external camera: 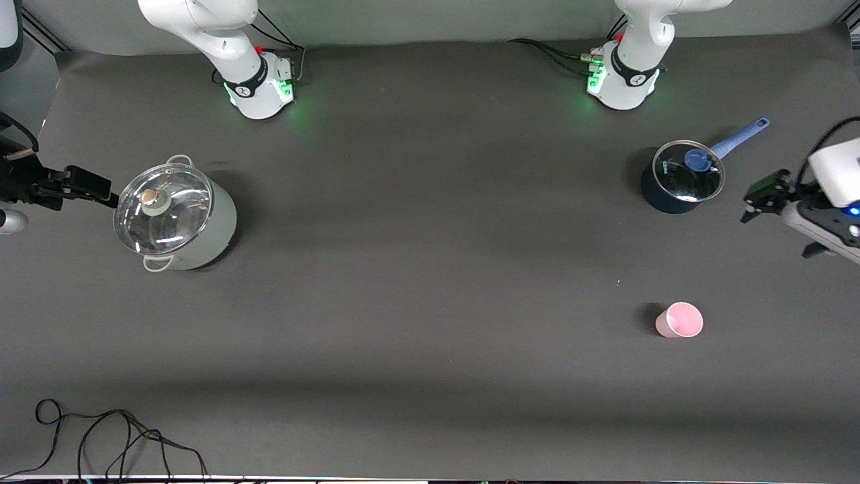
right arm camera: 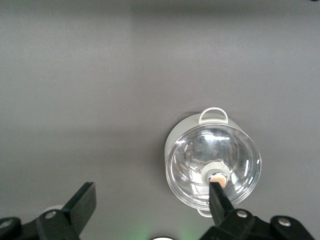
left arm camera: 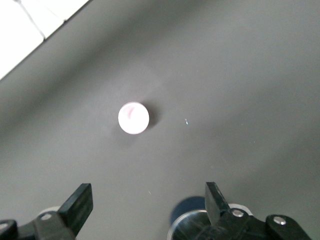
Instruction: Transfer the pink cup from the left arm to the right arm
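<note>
**Front view: both grippers spread, cup on table**

The pink cup [external camera: 679, 320] stands upright on the table [external camera: 430, 269], nearer the front camera than the blue saucepan [external camera: 682, 176]. The left gripper [external camera: 762, 198] hangs beside the saucepan, fingers apart, empty. The right gripper [external camera: 91, 188] hangs near the grey pot [external camera: 176, 215], fingers apart, empty.

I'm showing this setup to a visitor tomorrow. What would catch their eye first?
Likely the pink cup, upright and alone on the dark table toward the left arm's end. Then the two lidded pots: a blue saucepan farther from the camera than the cup, and a big pale pot at the right arm's end. The left gripper and right gripper hang open, each beside a pot.
</note>
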You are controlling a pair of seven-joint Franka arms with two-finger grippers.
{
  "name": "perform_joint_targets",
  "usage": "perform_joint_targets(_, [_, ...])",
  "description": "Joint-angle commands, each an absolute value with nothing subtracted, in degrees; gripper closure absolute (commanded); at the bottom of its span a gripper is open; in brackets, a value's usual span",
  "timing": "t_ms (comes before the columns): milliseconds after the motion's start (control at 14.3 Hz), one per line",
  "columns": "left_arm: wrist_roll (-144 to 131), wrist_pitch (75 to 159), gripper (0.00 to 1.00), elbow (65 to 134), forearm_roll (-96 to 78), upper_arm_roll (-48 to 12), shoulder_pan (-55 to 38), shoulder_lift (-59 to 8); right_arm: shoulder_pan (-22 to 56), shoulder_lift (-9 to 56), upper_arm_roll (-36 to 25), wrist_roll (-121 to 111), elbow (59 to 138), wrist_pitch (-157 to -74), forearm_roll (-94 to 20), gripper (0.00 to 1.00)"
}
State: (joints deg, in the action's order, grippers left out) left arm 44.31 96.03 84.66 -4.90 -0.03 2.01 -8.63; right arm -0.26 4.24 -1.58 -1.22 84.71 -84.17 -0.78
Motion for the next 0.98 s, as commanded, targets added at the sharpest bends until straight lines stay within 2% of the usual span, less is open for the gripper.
perform_joint_targets(0, [57.5,96.7,0.0,82.7,-11.1,-0.1,7.0,-11.4,0.1,4.4,-1.8,-1.1,83.8,-83.2,-1.4,0.0])
perform_joint_targets(561, [87.8,96.0,0.0,83.5,-31.1,-0.1,23.8,-23.9,0.1,4.4,-1.8,-1.1,83.8,-83.2,-1.4,0.0])
perform_joint_targets(911, [106.7,95.8,0.0,85.8,-43.1,-0.2,30.3,-33.5,0.1,4.4,-1.8,-1.1,83.8,-83.2,-1.4,0.0])
